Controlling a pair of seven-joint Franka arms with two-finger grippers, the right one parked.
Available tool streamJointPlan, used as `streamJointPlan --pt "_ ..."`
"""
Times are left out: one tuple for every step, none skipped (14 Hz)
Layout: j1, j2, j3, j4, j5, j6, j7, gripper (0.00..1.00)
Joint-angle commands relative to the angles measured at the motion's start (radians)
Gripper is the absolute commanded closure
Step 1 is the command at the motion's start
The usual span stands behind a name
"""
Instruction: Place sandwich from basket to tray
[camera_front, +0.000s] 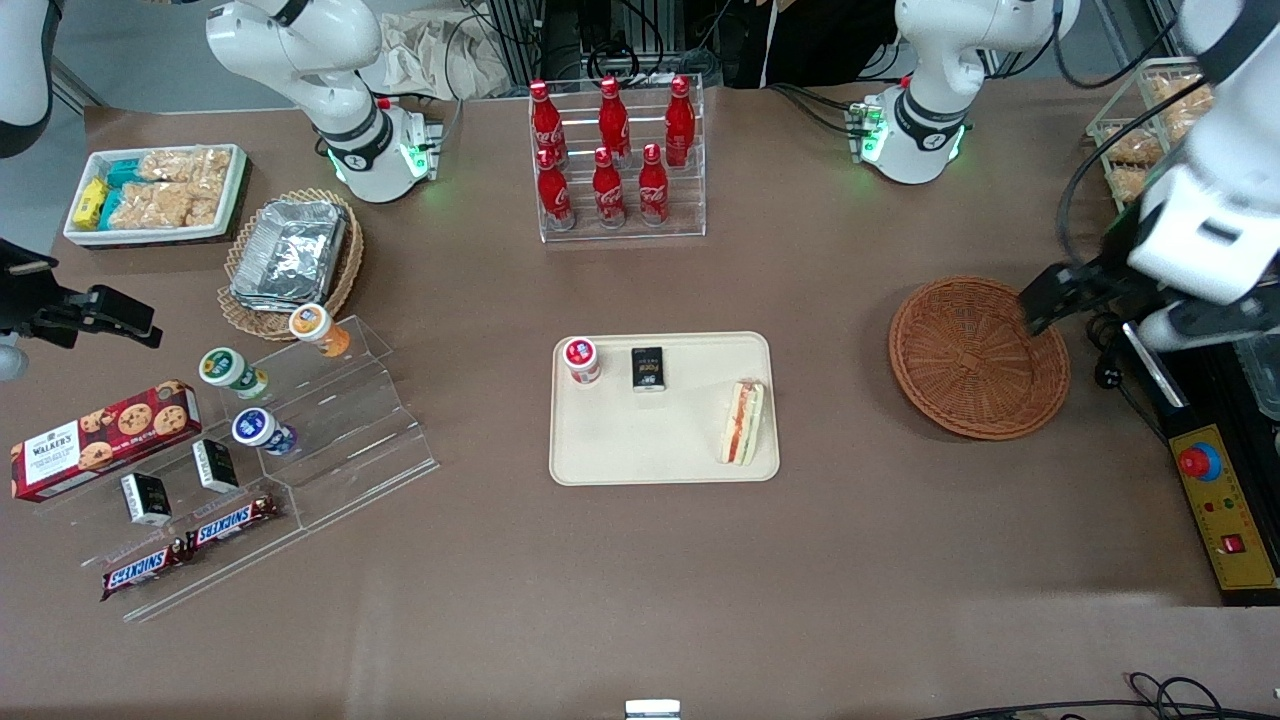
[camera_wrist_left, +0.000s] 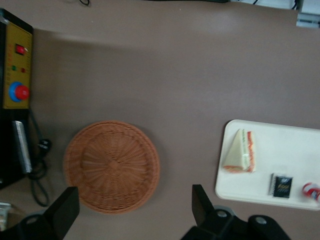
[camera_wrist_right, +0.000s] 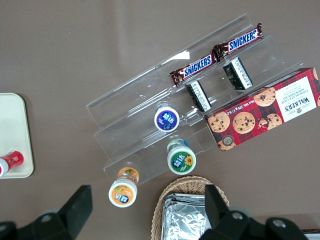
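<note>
The sandwich (camera_front: 742, 422) (camera_wrist_left: 240, 152), a pale wedge with orange and green filling, lies on the cream tray (camera_front: 620, 440) (camera_wrist_left: 280, 150), at the tray's end nearest the basket. The reddish-brown wicker basket (camera_front: 978, 357) (camera_wrist_left: 112, 166) holds nothing. My left gripper (camera_front: 1040, 300) (camera_wrist_left: 132, 207) hangs open above the basket's rim, on the side toward the working arm's end of the table. Its two black fingers (camera_wrist_left: 65, 210) stand wide apart with nothing between them.
A red-capped cup (camera_front: 581, 360) and a black packet (camera_front: 648, 368) also sit on the tray. A rack of cola bottles (camera_front: 615, 150) stands farther from the camera. A yellow emergency-stop box (camera_front: 1225, 500) lies beside the basket. An acrylic snack stand (camera_front: 300, 440) is toward the parked arm's end.
</note>
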Motion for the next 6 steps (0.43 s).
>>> streamJointPlan --pt "-0.020 -0.107 0.056 -0.118 0.009 0.017 0.135 0.00" --pt "0.000 -0.101 0.054 -0.111 0.008 0.017 0.150 0.00" --pt "0.029 -0.098 0.047 -0.102 0.002 0.011 0.152 0.00" --pt "0.034 -0.086 0.030 -0.097 0.003 0.010 0.149 0.00" --pt "0.034 -0.075 0.016 -0.092 0.008 0.010 0.147 0.00" --pt "0.036 -0.073 0.014 -0.092 0.006 0.010 0.150 0.00"
